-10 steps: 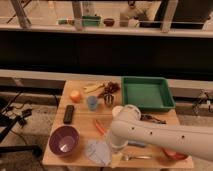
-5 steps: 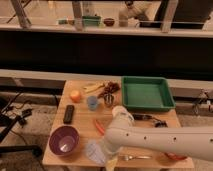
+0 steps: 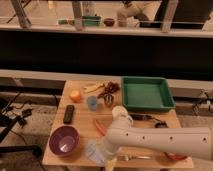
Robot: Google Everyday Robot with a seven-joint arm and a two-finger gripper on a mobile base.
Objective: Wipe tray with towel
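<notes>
Wooden table (image 3: 82, 124). Purple bowl (image 3: 64, 140) at the front left corner; black oblong device (image 3: 69, 114) by the left edge; orange fruit (image 3: 75, 95) toward the back left corner; blue cup (image 3: 92, 103) mid-table; metal utensil (image 3: 132, 158) along the front edge.

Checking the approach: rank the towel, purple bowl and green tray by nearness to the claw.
1. Towel, front centre, right at the claw.
2. Purple bowl, front left.
3. Green tray, back right, farthest.

Wooden table (image 3: 82, 122), dark wall (image 3: 100, 52) behind, pale ledge (image 3: 100, 30) above, grey floor (image 3: 40, 107).
</notes>
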